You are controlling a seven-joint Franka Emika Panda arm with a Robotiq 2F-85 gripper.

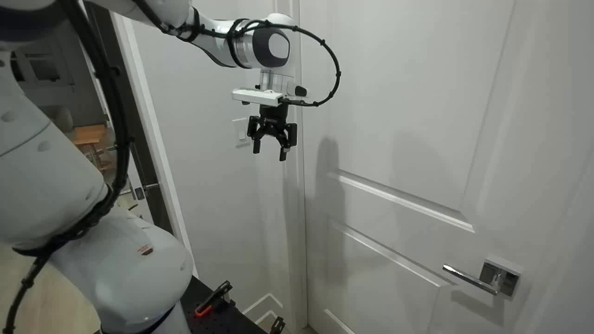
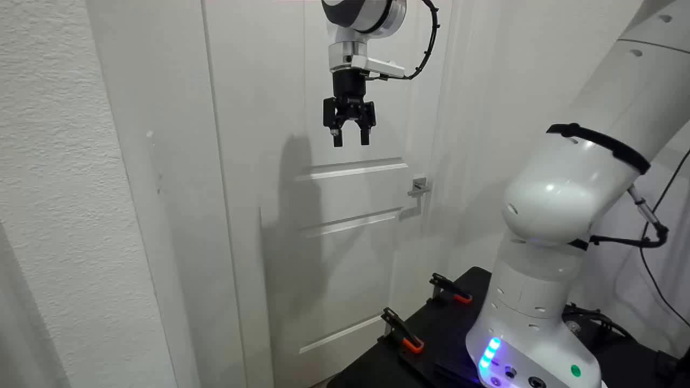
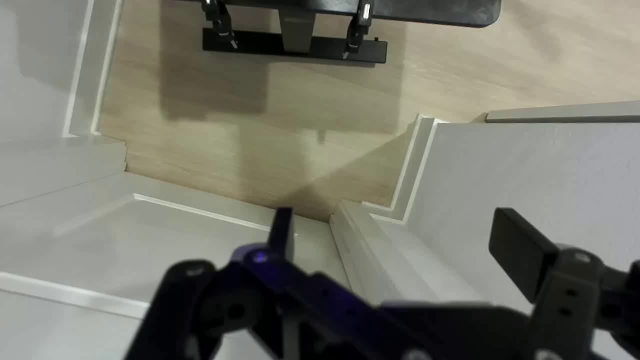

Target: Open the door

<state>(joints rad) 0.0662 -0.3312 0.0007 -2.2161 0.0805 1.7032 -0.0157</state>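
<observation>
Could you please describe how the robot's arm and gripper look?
The glossy white rounded arm carries a strapped black cable, a white bar-shaped unit and a black two-fingered gripper. Its white base has a blue light strip and a green dot.

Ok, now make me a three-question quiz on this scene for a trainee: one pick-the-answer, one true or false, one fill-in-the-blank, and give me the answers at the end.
1. Pick one. On the door, the plate behind the handle is: a) round; b) square; c) triangular.

2. True or false: the gripper hangs open, apart from the handle.

3. Fill in: on the robot's base, the light strip glows ____.

Key:
1. b, square.
2. True; both exterior views show it open and clear of the handle.
3. Blue.
</observation>
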